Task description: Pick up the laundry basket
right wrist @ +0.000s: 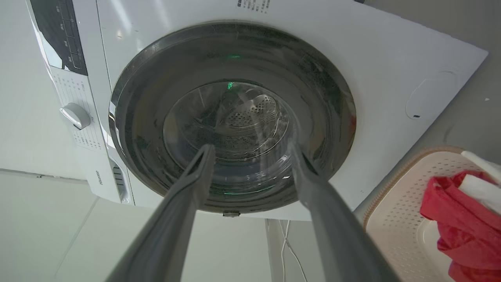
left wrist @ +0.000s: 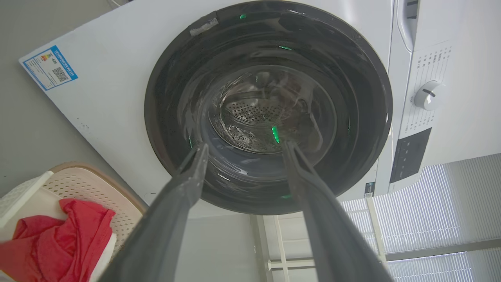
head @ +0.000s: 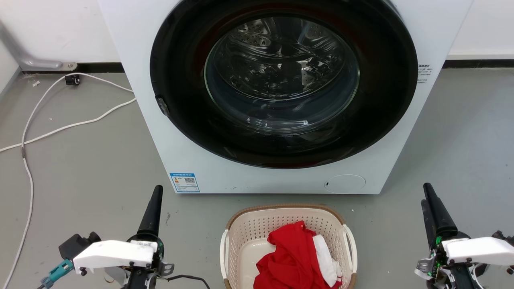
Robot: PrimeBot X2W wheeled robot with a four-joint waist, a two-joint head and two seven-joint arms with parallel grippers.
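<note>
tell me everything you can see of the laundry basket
The laundry basket is cream plastic, rounded-rectangular, with perforated walls, a brown woven-look rim and white loop handles on both sides. It sits upright on the grey floor in front of the washing machine, apart from it. Inside lie a crumpled red garment and a white cloth.

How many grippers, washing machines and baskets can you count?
grippers: 2, the left gripper and the right gripper
washing machine: 1
laundry basket: 1
Total: 4
</note>
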